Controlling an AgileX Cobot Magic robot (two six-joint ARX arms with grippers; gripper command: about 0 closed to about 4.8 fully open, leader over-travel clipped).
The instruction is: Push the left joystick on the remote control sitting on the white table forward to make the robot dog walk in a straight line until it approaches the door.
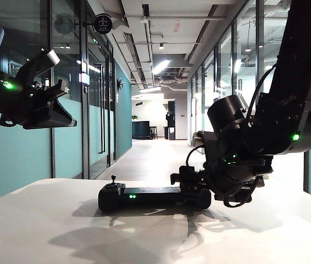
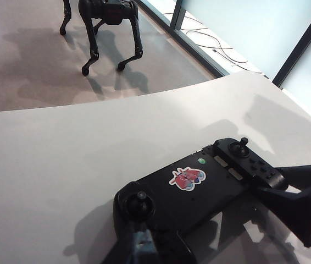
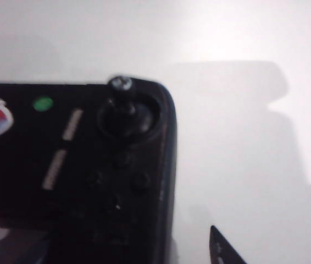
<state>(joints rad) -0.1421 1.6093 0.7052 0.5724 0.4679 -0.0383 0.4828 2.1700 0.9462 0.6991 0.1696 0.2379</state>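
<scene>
Right tool (image 1: 191,184) sat low at the right end of the remote control (image 1: 144,195), centre frame on the tabletop (image 1: 45,231); its jaws were part open. Left tool (image 1: 56,77) hung raised at upper left, jaws shut. Robot dog (image 2: 109,11) stood on the floor beyond.

Remote control (image 2: 199,190) — black, wide, bulged handle ends, reddish sticker at centre — laid flat on white worktop (image 2: 62,165). Left joystick (image 1: 113,179) seen upright, untouched. Robot dog (image 2: 109,16) — black, thin-legged — seen standing on floor beyond worktop edge.
</scene>
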